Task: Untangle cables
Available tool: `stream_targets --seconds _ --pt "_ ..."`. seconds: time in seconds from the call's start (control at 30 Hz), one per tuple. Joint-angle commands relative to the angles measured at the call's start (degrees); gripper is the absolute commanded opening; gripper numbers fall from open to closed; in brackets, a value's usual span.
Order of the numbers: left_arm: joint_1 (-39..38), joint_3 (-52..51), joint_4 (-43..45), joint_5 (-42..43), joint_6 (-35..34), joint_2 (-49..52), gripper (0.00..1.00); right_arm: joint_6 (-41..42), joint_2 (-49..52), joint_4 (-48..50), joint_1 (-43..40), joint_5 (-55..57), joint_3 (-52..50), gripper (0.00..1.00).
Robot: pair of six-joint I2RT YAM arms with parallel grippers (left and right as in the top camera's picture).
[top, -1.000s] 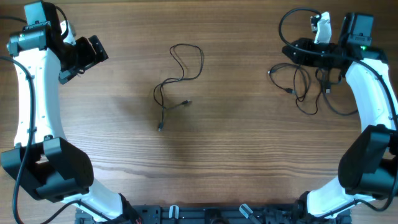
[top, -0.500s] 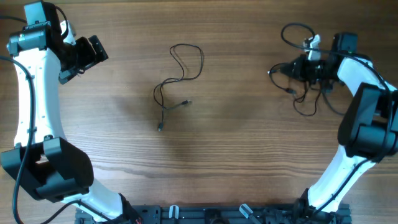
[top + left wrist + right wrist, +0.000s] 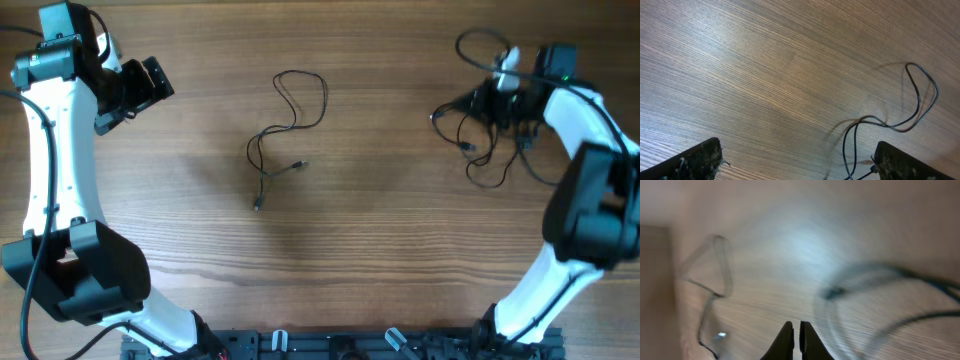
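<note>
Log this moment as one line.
left gripper open, touching nothing | right gripper shut at tangled cables, hold unclear | separate cable lying alone, centre

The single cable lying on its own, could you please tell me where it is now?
In the overhead view, the single cable lies near the table's middle, between the two arms, well left of the tangled cables by the right gripper.

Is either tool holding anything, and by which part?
Left tool: open, empty. Right tool: shut at the cable tangle; whether a cord is pinched cannot be told.
</note>
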Motion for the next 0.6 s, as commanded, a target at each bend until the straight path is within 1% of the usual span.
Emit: stream_targets --seconds 0.0,0.07,0.17,0.2,0.23,0.27,0.3,0.33,0.37,0.5,0.53,0.57 --pt "0.2 0.4 0.0 0.9 -0.5 0.0 1.0 0.9 -12.4 1.5 4.8 0.5 2.7 0.11" --pt "0.2 0.4 0.0 0.9 -0.5 0.0 1.0 0.9 -14.9 1.4 8.5 0.5 2.7 0.13" --pt "0.2 0.4 0.0 0.9 -0.5 0.0 1.0 0.9 -15.3 1.3 14.9 0.9 2.5 0.2" --pt "0.2 0.4 0.0 0.9 -0.5 0.0 1.0 0.9 -15.0 1.2 17.7 2.1 2.2 0.28" --pt "0.2 0.4 0.0 0.9 -0.5 0.0 1.0 0.9 -14.6 1.2 20.4 3.8 2.2 0.4" --pt "0.2 0.4 0.0 0.9 -0.5 0.0 1.0 0.9 -14.4 1.3 23.2 5.0 2.2 0.6" --pt "0.2 0.4 0.0 0.9 -0.5 0.0 1.0 0.8 -14.1 1.4 25.9 6.6 2.2 0.75" --pt "0.2 0.4 0.0 0.9 -0.5 0.0 1.0 0.9 -14.0 1.6 27.6 7.7 2.2 0.86" --pt "0.2 0.4 0.0 0.9 -0.5 0.0 1.0 0.9 -13.9 1.8 30.1 9.6 2.2 0.93" --pt "0.2 0.4 0.0 0.9 -0.5 0.0 1.0 1.0 -11.8 5.0 39.8 18.3 2.2 0.94" --pt "0.2 0.4 0.0 0.9 -0.5 0.0 1.0 1.1 -11.3 5.9 41.8 18.2 2.2 1.0" --pt "0.2 0.4 0.0 0.9 -0.5 0.0 1.0 1.1 -10.7 6.3 43.4 18.0 2.2 1.0"
